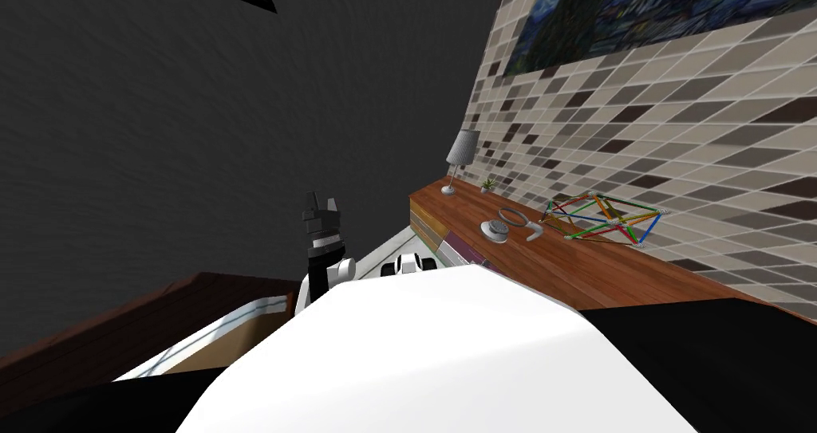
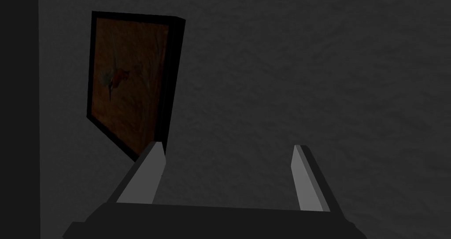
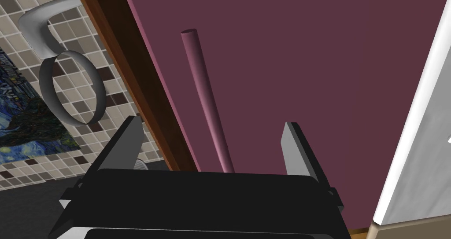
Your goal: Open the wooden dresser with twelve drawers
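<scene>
The dresser [image 1: 574,273] has a brown wooden top and stands against the tiled wall on my right. Its fronts show as coloured strips [image 1: 459,251] under the top's edge. In the right wrist view a maroon drawer front [image 3: 308,73] lies close ahead, with a long maroon bar handle [image 3: 202,82] on it. My right gripper [image 3: 212,123] is open and the bar runs between its fingers, which do not press it. My left gripper [image 1: 321,205] is raised to the left of the dresser, its fingers open [image 2: 227,147] and holding nothing.
On the dresser top stand a grey lamp [image 1: 461,157], a small plant [image 1: 487,185], a grey ring-shaped ornament [image 1: 511,222] and a frame of coloured rods [image 1: 606,217]. A pale front [image 3: 418,139] adjoins the maroon one. Dark brown furniture [image 1: 120,332] lies at my lower left.
</scene>
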